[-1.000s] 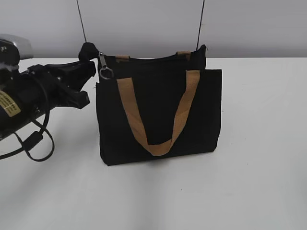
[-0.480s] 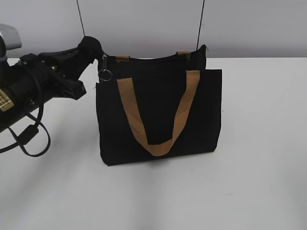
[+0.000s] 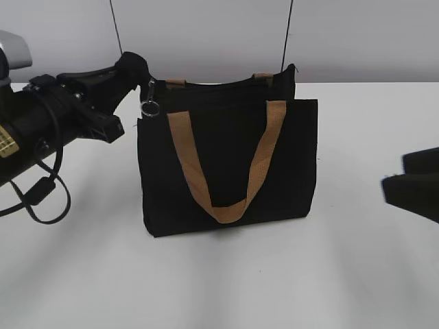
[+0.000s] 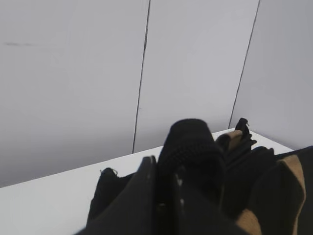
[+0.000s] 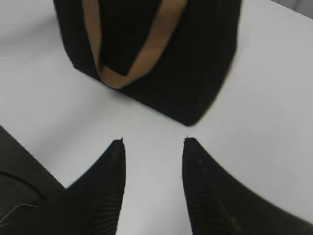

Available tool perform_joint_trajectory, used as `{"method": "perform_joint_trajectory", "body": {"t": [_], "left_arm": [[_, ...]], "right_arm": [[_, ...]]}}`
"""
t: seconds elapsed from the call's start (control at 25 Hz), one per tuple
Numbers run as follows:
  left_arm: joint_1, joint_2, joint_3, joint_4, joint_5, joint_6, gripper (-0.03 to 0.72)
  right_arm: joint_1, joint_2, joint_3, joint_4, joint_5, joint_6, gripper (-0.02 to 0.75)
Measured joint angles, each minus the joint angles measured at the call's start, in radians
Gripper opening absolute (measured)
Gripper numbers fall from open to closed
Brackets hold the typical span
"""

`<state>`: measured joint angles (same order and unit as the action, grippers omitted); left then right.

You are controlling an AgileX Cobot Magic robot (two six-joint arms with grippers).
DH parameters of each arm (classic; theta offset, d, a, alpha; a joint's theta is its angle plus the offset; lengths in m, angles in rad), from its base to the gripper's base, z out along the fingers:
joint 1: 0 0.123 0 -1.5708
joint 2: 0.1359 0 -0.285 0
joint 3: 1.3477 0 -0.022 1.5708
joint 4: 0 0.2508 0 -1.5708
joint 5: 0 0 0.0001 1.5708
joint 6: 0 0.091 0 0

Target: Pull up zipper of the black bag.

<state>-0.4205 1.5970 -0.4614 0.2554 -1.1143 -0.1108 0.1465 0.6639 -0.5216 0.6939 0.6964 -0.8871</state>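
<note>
The black bag [image 3: 226, 164] stands upright on the white table, its tan handle [image 3: 185, 157] hanging down the front. The zipper [image 3: 212, 83] runs along the top edge, and its silver ring pull [image 3: 151, 106] dangles at the top left corner. My left gripper [image 3: 134, 67] is at that corner, shut on the bag's end fabric just left of the pull. In the left wrist view the fingers [image 4: 146, 181] press together over the bag [image 4: 105, 191]. My right gripper [image 5: 152, 142] is open and empty, well above the table in front of the bag [image 5: 195, 73], and shows at the right edge [image 3: 411, 181].
The white table [image 3: 357, 274] stretches around the bag. A grey panelled wall [image 3: 206, 34] stands close behind it. The left arm's black body and cables [image 3: 41, 137] fill the left side.
The left gripper rose slightly at the bag's corner. The right gripper came into view at the right edge.
</note>
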Motion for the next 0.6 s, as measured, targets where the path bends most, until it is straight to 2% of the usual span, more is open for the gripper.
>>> {"method": "perform_joint_trajectory", "body": {"t": [0.16, 0.32, 0.44, 0.6], "left_arm": [[0.000, -0.015, -0.019, 0.003, 0.004, 0.000, 0.018], [0.000, -0.024, -0.030, 0.005, 0.007, 0.000, 0.018], [0.000, -0.024, -0.030, 0.010, 0.011, -0.001, 0.018], [0.000, -0.036, -0.034, 0.011, 0.015, -0.002, 0.018]], "right_arm": [[0.106, 0.226, -0.003, 0.253, -0.108, -0.254, 0.309], [0.203, 0.407, -0.068, 0.460, -0.139, -0.478, 0.309], [0.255, 0.539, -0.148, 0.547, -0.155, -0.600, 0.309], [0.301, 0.707, -0.268, 0.578, -0.174, -0.658, 0.309]]}}
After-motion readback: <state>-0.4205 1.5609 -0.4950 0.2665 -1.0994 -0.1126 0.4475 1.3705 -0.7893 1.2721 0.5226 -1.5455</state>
